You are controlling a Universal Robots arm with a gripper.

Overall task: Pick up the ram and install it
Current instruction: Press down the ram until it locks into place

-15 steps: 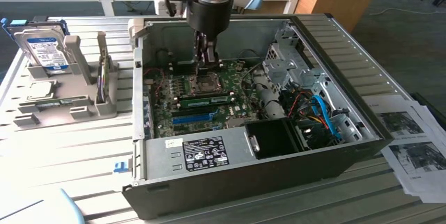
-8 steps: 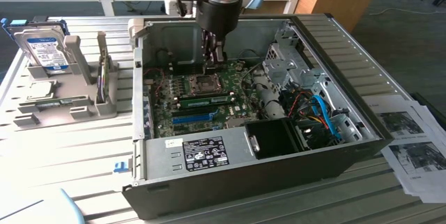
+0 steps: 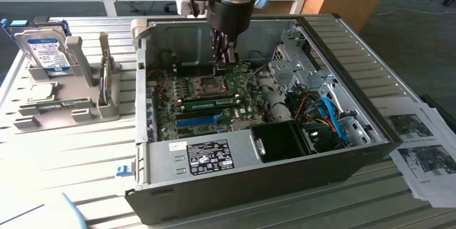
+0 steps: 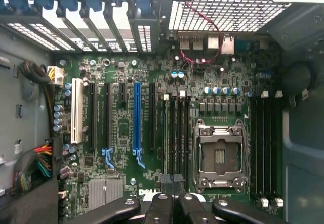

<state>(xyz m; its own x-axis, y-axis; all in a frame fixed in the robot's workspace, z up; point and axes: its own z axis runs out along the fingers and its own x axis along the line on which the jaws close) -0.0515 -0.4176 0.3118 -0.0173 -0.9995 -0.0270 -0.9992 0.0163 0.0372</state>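
The ram [image 3: 211, 102], a long thin green stick, sits in a slot on the motherboard [image 3: 178, 122] of the open computer case, between the processor socket [image 3: 208, 85] and the blue slot. In the wrist view the ram [image 4: 166, 133] stands edge-on in the slot row beside the socket [image 4: 218, 155]. My gripper [image 3: 226, 58] hangs inside the case above the board, just past the socket and above the ram's level. Its black fingers [image 4: 163, 204] are pressed together with nothing seen between them, so the gripper [image 4: 172, 182] is shut.
A grey rack [image 3: 85, 112] at the exterior view's left holds a silver hard drive [image 3: 45, 50], a square silver chip [image 3: 39, 91] and another green stick [image 3: 55, 105]. Cables [image 3: 324, 114], a black shroud [image 3: 281, 141] and drive cages crowd the case's right. Papers [image 3: 420, 143] lie beside it.
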